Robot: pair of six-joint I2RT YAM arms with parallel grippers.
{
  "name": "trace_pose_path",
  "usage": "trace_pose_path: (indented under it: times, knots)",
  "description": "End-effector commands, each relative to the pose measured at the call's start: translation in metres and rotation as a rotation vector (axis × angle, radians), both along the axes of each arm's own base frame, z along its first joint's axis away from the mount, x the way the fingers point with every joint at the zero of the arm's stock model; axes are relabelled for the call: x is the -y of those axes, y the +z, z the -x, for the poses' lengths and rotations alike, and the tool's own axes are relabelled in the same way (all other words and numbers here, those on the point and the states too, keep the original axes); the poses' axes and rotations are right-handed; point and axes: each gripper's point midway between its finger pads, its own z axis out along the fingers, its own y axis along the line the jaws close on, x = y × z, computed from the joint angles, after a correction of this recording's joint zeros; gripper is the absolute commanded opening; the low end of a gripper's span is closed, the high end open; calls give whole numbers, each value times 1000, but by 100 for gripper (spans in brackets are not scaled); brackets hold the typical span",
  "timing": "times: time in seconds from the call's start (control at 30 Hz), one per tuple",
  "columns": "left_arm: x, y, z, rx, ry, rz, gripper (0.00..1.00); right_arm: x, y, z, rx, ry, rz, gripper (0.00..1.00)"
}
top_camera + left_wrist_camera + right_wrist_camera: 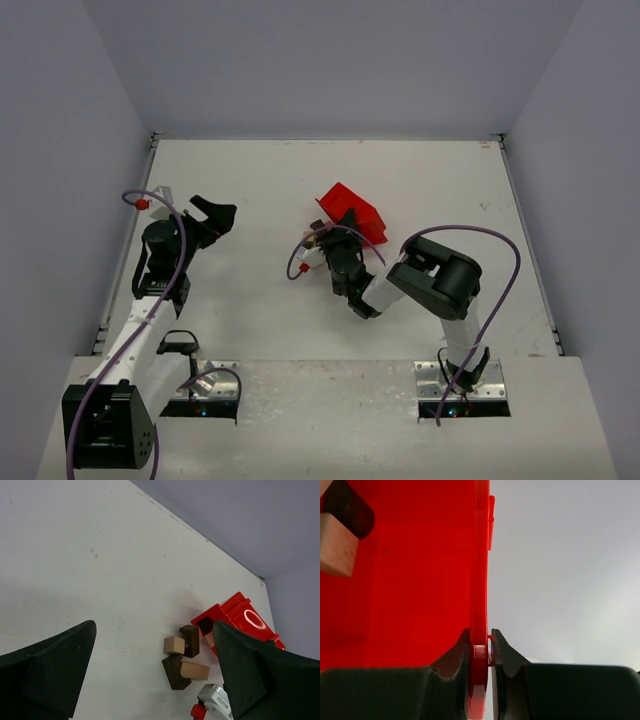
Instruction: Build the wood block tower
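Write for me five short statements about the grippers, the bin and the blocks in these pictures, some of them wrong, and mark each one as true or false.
1. The right gripper is shut on a wall of the red bin. True.
2. The left gripper holds a dark block. False: it is open and empty, above the table.
3. Wooden blocks lie on the table beside the bin. True.
4. The tower is already built. False: those blocks lie loose in a small cluster.
5. The bin is empty. False: a tan block shows inside it.

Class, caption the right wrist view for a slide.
Right gripper clamps the red bin by its wall; pale block inside.
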Motion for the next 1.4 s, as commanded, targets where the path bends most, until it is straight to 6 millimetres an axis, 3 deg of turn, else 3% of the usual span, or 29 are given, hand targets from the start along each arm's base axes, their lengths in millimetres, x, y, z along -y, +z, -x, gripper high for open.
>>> trace_pose_path:
  times: [0.0,0.43,0.57,0.7,0.73,0.8,0.9,0.93,0.97,1.0,1.1,1.17,1.27,1.37]
  knots:
    - [-3,20,-10,33,13,0,100,14,45,8,185,-34,-207,0]
    - [-4,21,-11,29,16,-4,100,15,53,7,199,-17,-274,0]
    - [-5,22,-10,29,22,-6,100,32,63,-3,206,-56,-390,0]
    - [-7,22,-10,30,29,-10,100,68,63,-23,160,-129,-651,0]
    - [-8,22,-10,30,34,-10,100,73,58,-27,139,-145,-642,0]
    - [-9,22,-10,24,44,-12,100,87,65,-32,114,-150,-899,0]
    - [-10,24,-9,30,48,-14,100,96,38,-42,-118,-175,-1075,0]
    - [-10,24,-9,30,49,-15,100,95,41,-40,-187,-168,-1275,0]
    - [-11,24,-9,30,55,-14,100,97,29,-41,-319,-169,-1340,0]
    - [-12,24,-9,29,58,-13,100,97,37,-40,-314,-169,-1442,0]
    - [-15,19,-10,4,81,-5,100,137,37,-49,-362,-312,-1685,0]
    - [-16,18,-11,-5,87,-6,100,168,37,-57,-332,-449,-1763,0]
    - [-16,18,-12,-8,84,-6,100,189,31,-69,-372,-527,-1898,0]
    - [-16,18,-11,-7,89,-7,100,238,24,-92,-296,-651,-1993,0]
